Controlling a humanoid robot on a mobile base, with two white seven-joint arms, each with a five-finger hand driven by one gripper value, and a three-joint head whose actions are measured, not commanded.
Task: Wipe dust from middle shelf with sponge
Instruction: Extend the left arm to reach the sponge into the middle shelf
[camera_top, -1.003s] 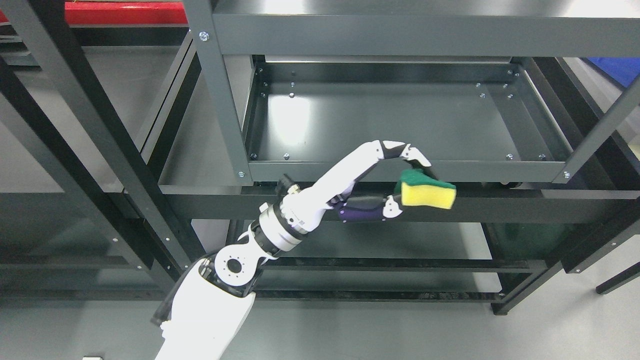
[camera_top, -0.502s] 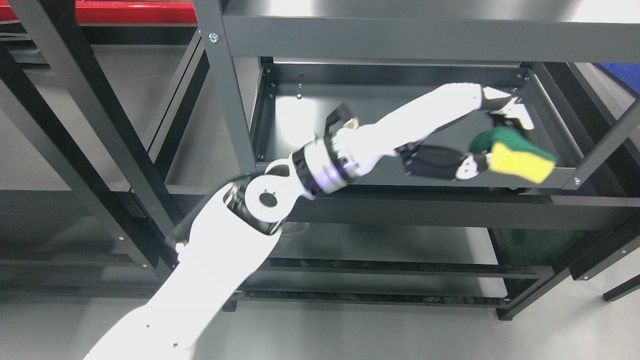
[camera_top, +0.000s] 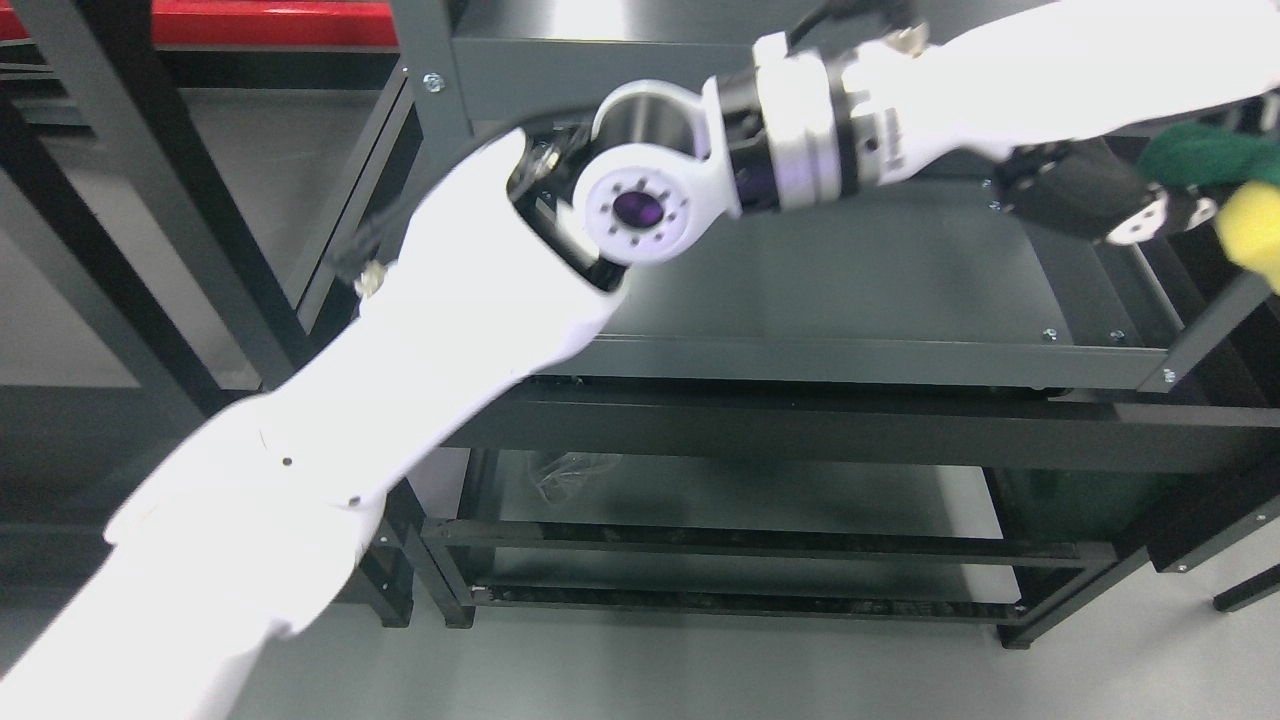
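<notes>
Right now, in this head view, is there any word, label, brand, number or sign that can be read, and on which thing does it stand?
None: no readable text appears anywhere.
Left hand and its white arm: no print visible.
Sponge, green and yellow, at the right edge: no label.
Dark metal shelf: only bolts, no sign.
Red strip at top left: plain, no lettering.
</notes>
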